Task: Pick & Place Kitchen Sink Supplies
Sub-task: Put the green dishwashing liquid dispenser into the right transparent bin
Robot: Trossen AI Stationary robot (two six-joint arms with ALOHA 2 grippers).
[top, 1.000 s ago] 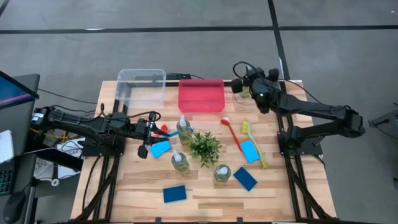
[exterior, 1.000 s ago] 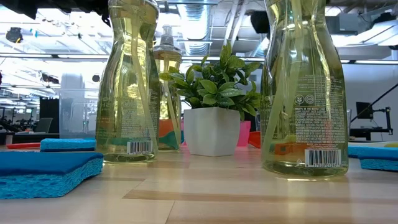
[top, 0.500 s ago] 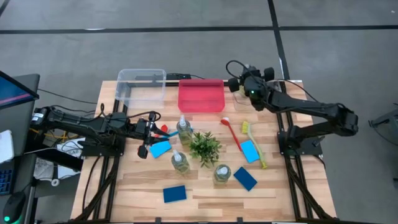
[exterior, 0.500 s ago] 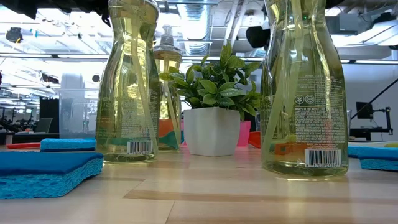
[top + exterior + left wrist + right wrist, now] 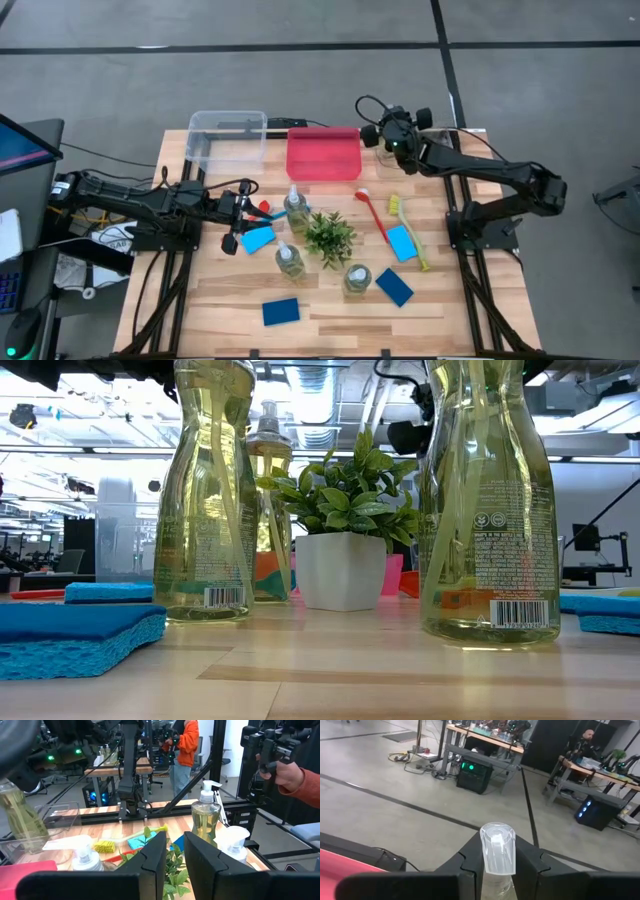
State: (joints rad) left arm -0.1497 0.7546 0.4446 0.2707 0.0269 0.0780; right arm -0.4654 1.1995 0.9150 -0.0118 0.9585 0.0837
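Observation:
My right gripper [image 5: 378, 133] is at the table's far right, next to the pink bin [image 5: 323, 152], and is shut on a clear pump bottle of yellow-green liquid [image 5: 20, 820]. The bottle's pump head [image 5: 497, 847] stands up between the fingers. My left gripper [image 5: 246, 205] waits level at mid left, beside a red brush head [image 5: 263, 207] and a blue sponge [image 5: 258, 238]. Its fingers [image 5: 152, 857] stand a narrow gap apart with nothing between them. Three more bottles [image 5: 289, 258] stand upright around the plant [image 5: 329, 235]. My right gripper pinches the bottle between its two fingers just under the pump head [image 5: 496, 870], coming in nearly level from the table's right. The bottle's body hangs below the fingers, tilted. The fingers hide the exact spot of the pinch.
A clear bin [image 5: 228, 138] stands at the far left. Several blue sponges [image 5: 394, 287], a red brush [image 5: 372, 213] and a yellow brush [image 5: 408, 230] lie on the wood. Beyond the table, the left wrist view shows a person in orange [image 5: 182, 745] and a hand and sleeve [image 5: 295, 775].
My right gripper has carried the bottle toward the table's left along the far edge and slightly down, nearer the pink bin's right end. It has stayed shut on the bottle. In the low view it has come further into sight at the top.

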